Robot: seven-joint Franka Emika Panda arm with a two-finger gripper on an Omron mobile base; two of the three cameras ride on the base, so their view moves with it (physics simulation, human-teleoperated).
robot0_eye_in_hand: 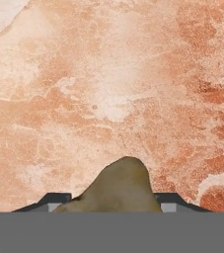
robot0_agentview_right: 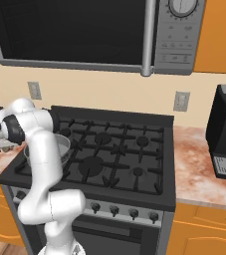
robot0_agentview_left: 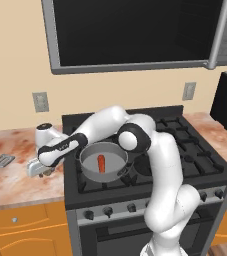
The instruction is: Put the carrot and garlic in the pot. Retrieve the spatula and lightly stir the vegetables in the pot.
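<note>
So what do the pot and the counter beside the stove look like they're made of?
The pot looks like brushed grey metal with a darker rim, a dull sheen on its wall. The counter looks like polished stone, mottled pink and rust with pale veins; it could be laminate.

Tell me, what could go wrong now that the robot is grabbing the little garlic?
The garlic sits between the gripper's fingertips on the counter. It is small and rounded, so it might squirt out as the jaws close. Carrying it to the pot, where the carrot lies, it might drop onto the stove.
</note>
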